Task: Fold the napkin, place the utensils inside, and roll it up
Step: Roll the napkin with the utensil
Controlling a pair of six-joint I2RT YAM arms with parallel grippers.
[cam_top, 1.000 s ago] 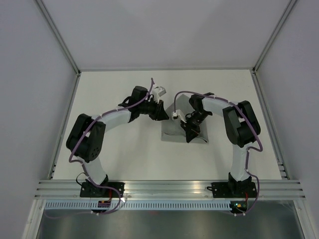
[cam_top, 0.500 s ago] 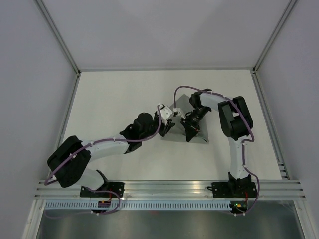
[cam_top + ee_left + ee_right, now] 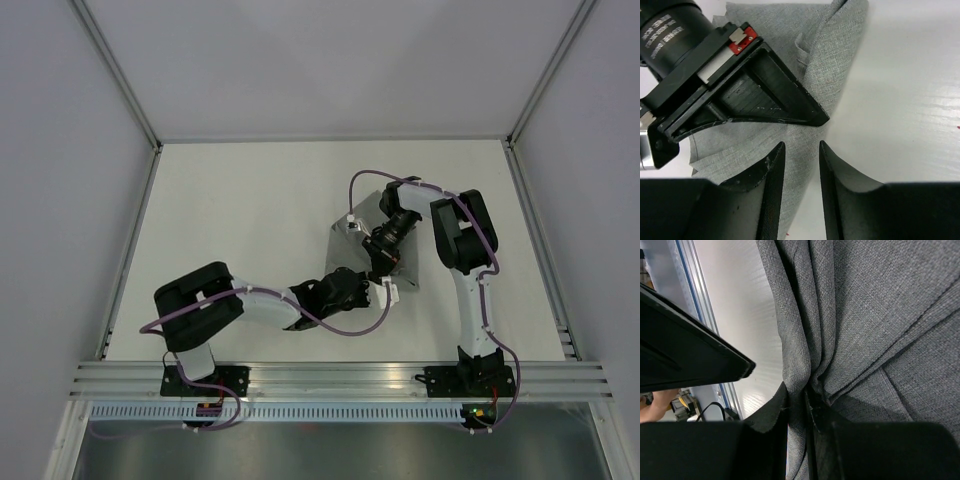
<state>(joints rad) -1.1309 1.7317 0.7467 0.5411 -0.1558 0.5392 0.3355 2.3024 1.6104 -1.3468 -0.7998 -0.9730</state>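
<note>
The grey napkin [image 3: 368, 214] lies rumpled and partly folded right of the table's centre. My right gripper [image 3: 385, 262] sits on its near part and is shut on a bunched fold of the napkin [image 3: 880, 315], which is pinched between the fingers [image 3: 771, 412]. My left gripper [image 3: 384, 292] lies low at the napkin's near edge. It is open, and its fingers [image 3: 771, 165] straddle the cloth's edge [image 3: 840, 50] just short of the right gripper's finger [image 3: 765, 95]. The utensils are out of view.
The left arm's forearm [image 3: 270, 305] stretches low across the near table from its base [image 3: 205, 380]. The right arm's elbow [image 3: 460, 235] stands right of the napkin. Metal rails [image 3: 330, 375] run along the near edge and walls close in the sides.
The left arm has swung from the napkin's far-left side round to its near edge, lying low. The right gripper has stayed on the napkin and only turned a little.
</note>
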